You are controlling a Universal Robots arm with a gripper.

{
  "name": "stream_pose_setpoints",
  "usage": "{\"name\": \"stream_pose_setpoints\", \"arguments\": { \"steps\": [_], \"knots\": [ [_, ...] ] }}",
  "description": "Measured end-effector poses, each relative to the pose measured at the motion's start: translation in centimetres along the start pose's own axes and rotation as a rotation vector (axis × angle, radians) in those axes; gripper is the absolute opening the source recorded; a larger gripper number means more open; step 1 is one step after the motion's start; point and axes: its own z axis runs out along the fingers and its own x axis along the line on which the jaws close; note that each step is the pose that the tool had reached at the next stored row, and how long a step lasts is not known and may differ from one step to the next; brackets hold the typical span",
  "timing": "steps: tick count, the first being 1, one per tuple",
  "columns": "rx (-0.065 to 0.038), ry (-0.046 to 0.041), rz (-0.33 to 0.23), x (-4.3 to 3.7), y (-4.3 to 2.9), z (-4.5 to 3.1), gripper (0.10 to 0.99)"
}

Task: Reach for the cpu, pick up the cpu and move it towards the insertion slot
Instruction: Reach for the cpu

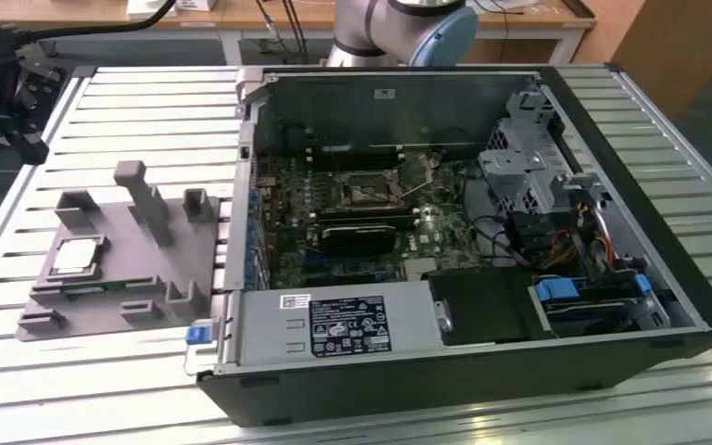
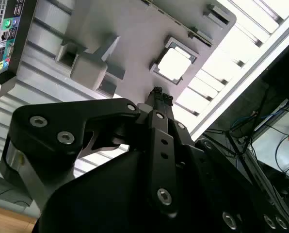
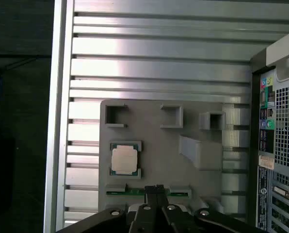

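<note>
Fingers?
— Closed, empty, near the grey tray; the cpu lies in its recess, well apart from the insertion slot.
Step?
— Reach. Grasping calls for parted fingers centred over it.

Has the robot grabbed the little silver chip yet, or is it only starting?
Only starting. Nothing looks done yet: the cpu lies untouched in its recess of the grey tray. In hand: the claw hangs above the tray near the cpu, shut and holding nothing. Left: the pick-up, and the move to the insertion slot inside the open computer case.
</note>
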Motion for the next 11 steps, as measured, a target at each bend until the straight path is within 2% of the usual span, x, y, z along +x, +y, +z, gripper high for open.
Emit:
{"name": "stream_pose_setpoints", "arguments": {
  "steps": [8, 11],
  "knots": [
    [0.0, 0.0001, 0.0, 0.08, 0.0, 0.04, 0.106],
    [0.0, 0.0001, 0.0, 0.37, 0.0, 0.16, 0.106]
  ]
}}
